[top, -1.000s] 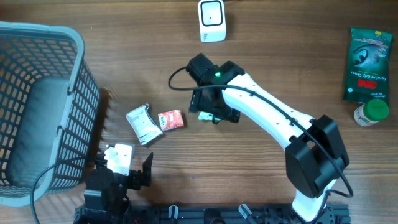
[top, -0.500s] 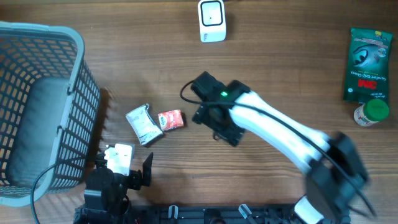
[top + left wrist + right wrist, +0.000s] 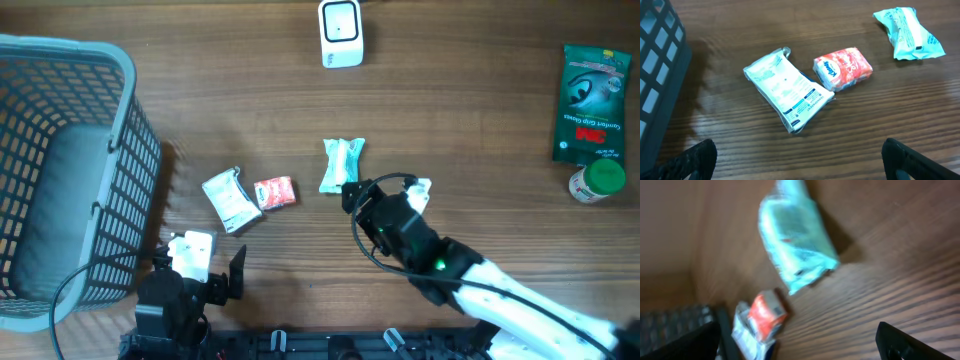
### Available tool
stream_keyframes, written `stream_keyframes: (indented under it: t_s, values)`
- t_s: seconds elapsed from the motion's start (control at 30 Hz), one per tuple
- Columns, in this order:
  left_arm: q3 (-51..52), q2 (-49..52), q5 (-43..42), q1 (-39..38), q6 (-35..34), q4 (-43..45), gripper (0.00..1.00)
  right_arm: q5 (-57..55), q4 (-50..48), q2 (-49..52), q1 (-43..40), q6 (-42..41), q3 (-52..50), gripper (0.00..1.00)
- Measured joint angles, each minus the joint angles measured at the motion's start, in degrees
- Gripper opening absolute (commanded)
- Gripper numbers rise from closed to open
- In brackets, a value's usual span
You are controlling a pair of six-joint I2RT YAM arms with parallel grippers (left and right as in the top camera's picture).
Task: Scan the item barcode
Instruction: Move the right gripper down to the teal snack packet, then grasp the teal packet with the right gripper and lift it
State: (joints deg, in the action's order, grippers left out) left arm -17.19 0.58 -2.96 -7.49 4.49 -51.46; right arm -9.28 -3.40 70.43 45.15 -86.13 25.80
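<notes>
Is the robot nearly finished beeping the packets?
Nothing shows a finished scan. Nothing is in hand: the right gripper and left gripper are open and empty. The teal packet, white packet and red Kleenex pack lie on the table, apart from the scanner, so scanning looks left.

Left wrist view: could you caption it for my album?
White packet, red packet and pale green packet on a wooden table.

Pale teal packet (image 3: pixel 796 245): lies on wooden table (image 3: pixel 880 295), blurred.
Red-orange packet (image 3: pixel 767 311): below-left of the teal packet, apart from it.
White packet (image 3: pixel 747 337): just beside the red-orange one, farther from the teal packet.
Right gripper (image 3: pixel 795 345): dark fingertips (image 3: pixel 905 342) spread wide, below the teal packet, clear of it.
</notes>
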Motion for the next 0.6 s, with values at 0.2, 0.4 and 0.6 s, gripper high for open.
stream_keyframes:
  t_s: [0.2, 0.4, 0.6]
  values:
    - [0.0, 0.0, 0.0, 0.0, 0.0, 0.0, 1.0, 0.2, -14.4, 17.2, 0.0, -10.9, 1.0, 1.0]
    - [0.0, 0.0, 0.0, 0.0, 0.0, 0.0, 1.0, -0.7, -21.6, 25.0, -0.8, -20.6, 4.4, 1.0]
    - [0.0, 0.0, 0.0, 0.0, 0.0, 0.0, 1.0, 0.4, -21.8, 27.7, -4.6, -23.7, 6.0, 0.55]
